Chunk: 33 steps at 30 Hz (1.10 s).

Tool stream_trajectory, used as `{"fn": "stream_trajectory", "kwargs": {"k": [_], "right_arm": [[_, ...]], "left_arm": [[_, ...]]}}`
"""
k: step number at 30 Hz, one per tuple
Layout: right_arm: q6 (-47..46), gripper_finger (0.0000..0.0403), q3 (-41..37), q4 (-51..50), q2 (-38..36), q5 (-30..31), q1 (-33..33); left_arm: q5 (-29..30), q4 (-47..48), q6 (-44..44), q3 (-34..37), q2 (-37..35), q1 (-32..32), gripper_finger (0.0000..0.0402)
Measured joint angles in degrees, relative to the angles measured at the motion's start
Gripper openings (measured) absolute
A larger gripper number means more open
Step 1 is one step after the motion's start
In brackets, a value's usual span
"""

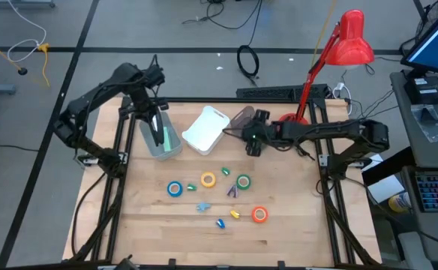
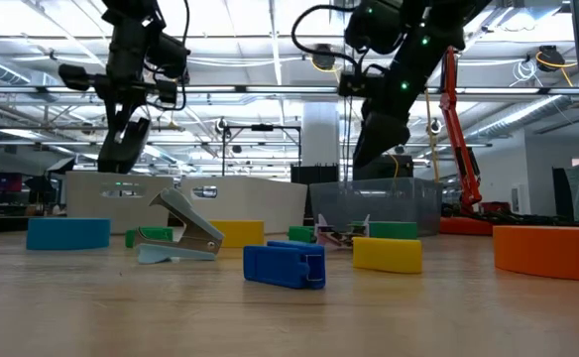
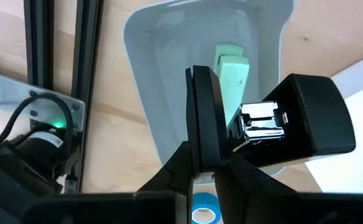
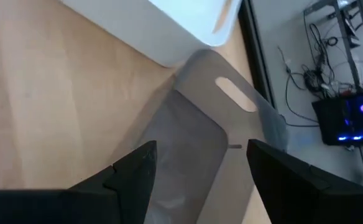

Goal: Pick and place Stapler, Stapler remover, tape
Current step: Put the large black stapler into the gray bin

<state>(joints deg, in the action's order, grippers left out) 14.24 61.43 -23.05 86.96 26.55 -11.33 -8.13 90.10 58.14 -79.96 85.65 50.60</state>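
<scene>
Wooden bench (image 1: pixel 279 225) under me carries everything. I see a black stapler (image 3: pixel 281 134) pinched in the left jaws (image 3: pixel 222 146), which are closed on it, hanging above a clear bin (image 1: pixel 161 139) at the bench's left rear; a pale green stapler (image 3: pixel 232 71) already lies inside that bin. My left arm reaches over from the left edge, elbow high, wrist pointing down.

Four tape rolls lie flat mid-bench: blue (image 1: pixel 175 189), yellow (image 1: pixel 208 180), green (image 1: pixel 243 181) and orange (image 1: pixel 259 214), all apart from one another. Small staple removers sit scattered among them, a light blue one (image 1: pixel 202 206) near the blue roll and a blue one (image 2: pixel 285 265) closest to the low camera.

A white bin (image 1: pixel 205 129) stands just right of the clear one, and a grey bin (image 4: pixel 194 143) beside that. The right jaws (image 4: pixel 200 171) hover part open and empty over the grey bin, the arm stretched in level from the right side. A red lamp (image 1: pixel 346 41) stands at the rear right.
</scene>
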Motion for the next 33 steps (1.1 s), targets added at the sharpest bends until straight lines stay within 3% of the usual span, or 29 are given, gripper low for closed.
{"fn": "stream_trajectory", "kwargs": {"k": [3,7,12,20,26,33], "right_arm": [[0.04,0.0242,-0.01,2.53,-2.01,-3.73,-1.83],[3.64,0.0242,-1.31,8.35,-7.46,-13.73,-4.39],[6.16,0.0242,-11.39,22.14,-17.49,-25.08,-7.71],[6.02,0.0242,-28.97,41.97,-32.06,-23.75,-8.97],[5.81,0.0242,-32.45,40.74,-38.39,-20.85,-8.99],[5.95,0.0242,-32.49,38.64,-40.15,-20.42,-8.97]], "left_arm": [[-1.2,-0.18,-0.62,0.31,-0.04,1.34,0.004],[-3.5,-0.11,-1.62,4.69,-0.14,2.75,0.004],[-7.04,-0.07,-3.29,10.86,-0.61,3.33,0.004],[-6.9,-0.37,-2.71,11.39,-0.61,5.13,0.004],[-6.9,-0.77,-1.3,11.39,-0.59,6.82,0.004],[-5.47,-5.59,0.89,11.35,-0.46,7.72,0.004]]}}
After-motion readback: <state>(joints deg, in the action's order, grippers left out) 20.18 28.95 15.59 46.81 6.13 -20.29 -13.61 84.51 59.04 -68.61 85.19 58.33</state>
